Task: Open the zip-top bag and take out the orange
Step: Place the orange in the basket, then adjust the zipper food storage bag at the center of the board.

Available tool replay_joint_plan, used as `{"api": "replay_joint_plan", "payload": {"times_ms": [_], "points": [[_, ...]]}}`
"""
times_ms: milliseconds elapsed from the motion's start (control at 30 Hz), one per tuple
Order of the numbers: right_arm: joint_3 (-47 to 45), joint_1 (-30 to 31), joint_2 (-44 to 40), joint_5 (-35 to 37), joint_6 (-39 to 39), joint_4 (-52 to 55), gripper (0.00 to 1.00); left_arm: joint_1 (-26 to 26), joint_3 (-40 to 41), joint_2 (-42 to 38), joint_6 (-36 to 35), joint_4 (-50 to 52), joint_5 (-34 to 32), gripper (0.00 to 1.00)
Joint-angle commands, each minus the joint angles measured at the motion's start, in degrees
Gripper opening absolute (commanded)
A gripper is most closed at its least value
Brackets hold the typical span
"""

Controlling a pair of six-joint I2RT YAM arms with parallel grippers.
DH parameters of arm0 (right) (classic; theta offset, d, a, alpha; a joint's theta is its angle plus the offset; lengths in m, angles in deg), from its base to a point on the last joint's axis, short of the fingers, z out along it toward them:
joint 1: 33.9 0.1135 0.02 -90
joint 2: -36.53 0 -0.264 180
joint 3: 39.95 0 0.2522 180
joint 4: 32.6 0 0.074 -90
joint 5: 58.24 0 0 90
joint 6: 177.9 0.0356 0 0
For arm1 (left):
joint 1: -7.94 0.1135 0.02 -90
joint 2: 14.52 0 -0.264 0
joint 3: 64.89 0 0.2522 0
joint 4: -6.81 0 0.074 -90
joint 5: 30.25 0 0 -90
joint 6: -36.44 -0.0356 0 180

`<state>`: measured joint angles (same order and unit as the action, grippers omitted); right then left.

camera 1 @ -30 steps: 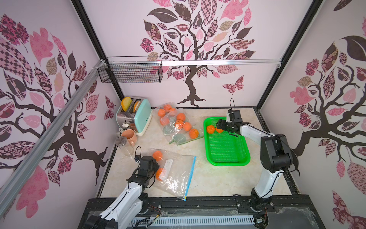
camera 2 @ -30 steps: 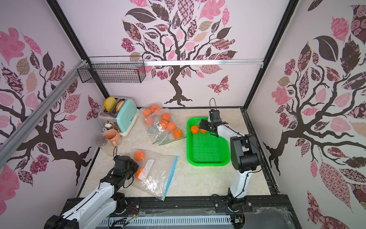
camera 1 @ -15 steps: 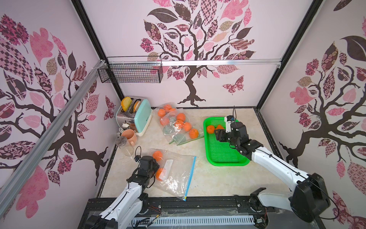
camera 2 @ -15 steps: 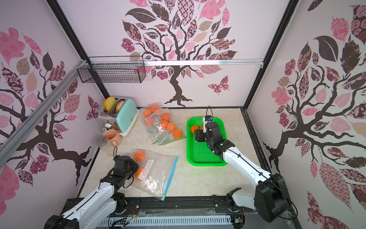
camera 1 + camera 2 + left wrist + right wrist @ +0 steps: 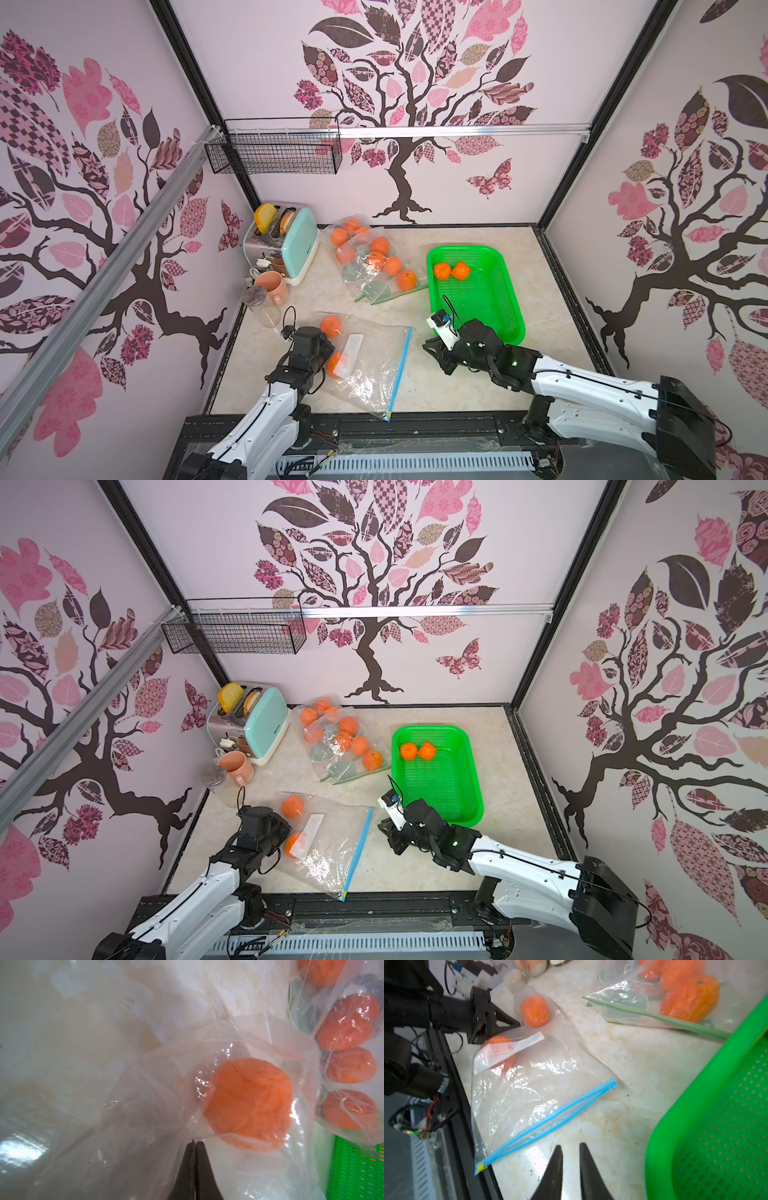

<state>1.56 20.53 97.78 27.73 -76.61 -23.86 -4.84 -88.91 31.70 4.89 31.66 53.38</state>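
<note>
We swung the empty, barely-parted right gripper from the tray back to the zip-top bag, left gripper still clamping it, so next orange up.

Entered at the lower left of both top views on the left arm, black wrist pitched down. Pressed the left gripper fully closed, dark fingertips meeting at the bottom centre of the left wrist view. Stretched low from the lower right toward mid-frame on the right arm. Held the right gripper narrowly parted, a slim gap between its fingers, nothing gripped.
</note>
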Motion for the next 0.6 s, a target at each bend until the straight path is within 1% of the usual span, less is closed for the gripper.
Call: {"api": "replay_joint_plan", "payload": {"times_ms": [0,133,367,433,567], "points": [[0.2,0.49,4.36,-2.88,-1.63,-4.84,0.11,0.29,0.3,-0.38,-0.45,0.35,-0.13,0.0],[-0.19,1.76,11.97,-3.55,-2.17,-10.8,0.08,0.29,0.36,-0.33,-0.45,0.25,-0.01,0.0],[3.28,4.54,23.77,-1.97,-2.0,-13.53,0.09,0.37,0.35,-0.33,-0.45,0.34,0.14,0.0],[4.68,5.38,26.17,-1.51,-1.82,-13.6,0.09,0.34,0.28,-0.2,-0.45,0.35,0.13,0.0],[6.37,6.21,28.73,-2.97,-1.73,-15.48,0.1,0.38,0.34,-0.18,-0.47,0.27,0.23,0.0]]}}
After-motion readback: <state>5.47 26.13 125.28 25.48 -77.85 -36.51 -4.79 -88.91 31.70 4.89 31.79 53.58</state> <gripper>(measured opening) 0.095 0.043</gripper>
